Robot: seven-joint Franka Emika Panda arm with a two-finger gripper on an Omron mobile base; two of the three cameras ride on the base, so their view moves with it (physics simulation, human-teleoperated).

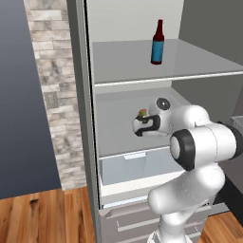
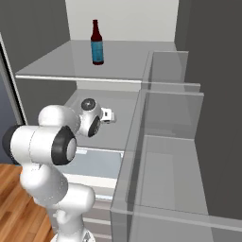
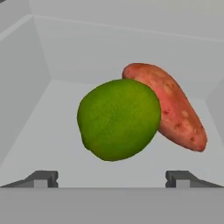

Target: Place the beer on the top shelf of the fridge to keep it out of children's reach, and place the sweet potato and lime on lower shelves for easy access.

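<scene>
While the lime (image 3: 119, 119) sits just in front of my hand camera, I see the gripper (image 3: 112, 178) with its jaws standing wide, one tip far to each side, and nothing between them. The lime rests on the lower shelf (image 1: 114, 137) and seems to touch the sweet potato (image 3: 173, 105), which lies behind it and to its right in the hand view. In the left base view both show as a small spot of colour just beyond the hand. The beer (image 1: 158, 42) stands upright on the top shelf (image 1: 128, 64) of the fridge (image 1: 80, 118).

I judge that all three things are now in their places, so the step in hand is to pull the arm out. To do it well, I would draw the hand straight back along its own line, keeping the jaws wide so the tips do not brush the lime, which may roll easily. I would also keep the wrist low enough to stay clear of the top shelf rim above.

About writing: the beer has a blue label, but it is too small for me to read any brand or word.
</scene>
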